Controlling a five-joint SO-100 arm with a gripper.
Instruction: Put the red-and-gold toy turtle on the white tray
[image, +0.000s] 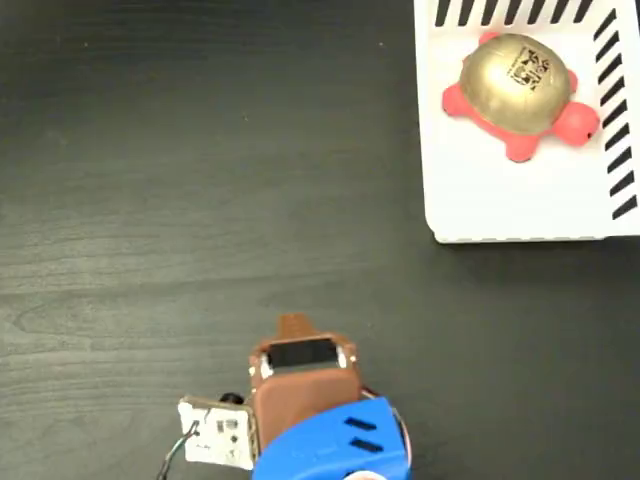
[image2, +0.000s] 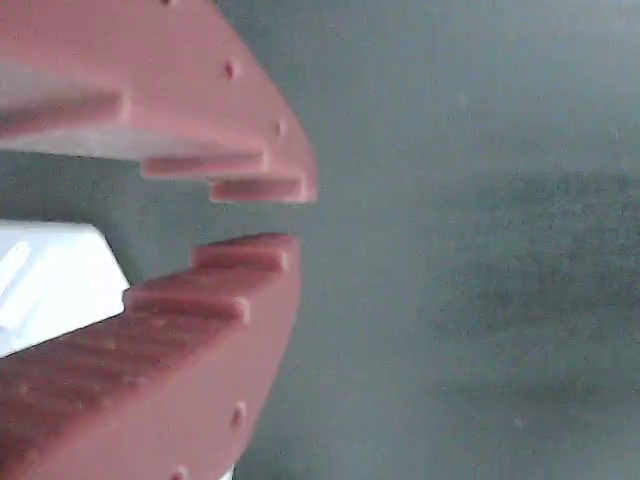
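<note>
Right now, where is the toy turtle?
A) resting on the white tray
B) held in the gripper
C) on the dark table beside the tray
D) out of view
A: in the fixed view the toy turtle lies on the white tray, while the gripper is away over the dark table and holds nothing.

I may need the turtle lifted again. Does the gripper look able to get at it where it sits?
Probably yes: the red-and-gold toy turtle sits uncovered on the white tray, bare table between it and the gripper.
</note>
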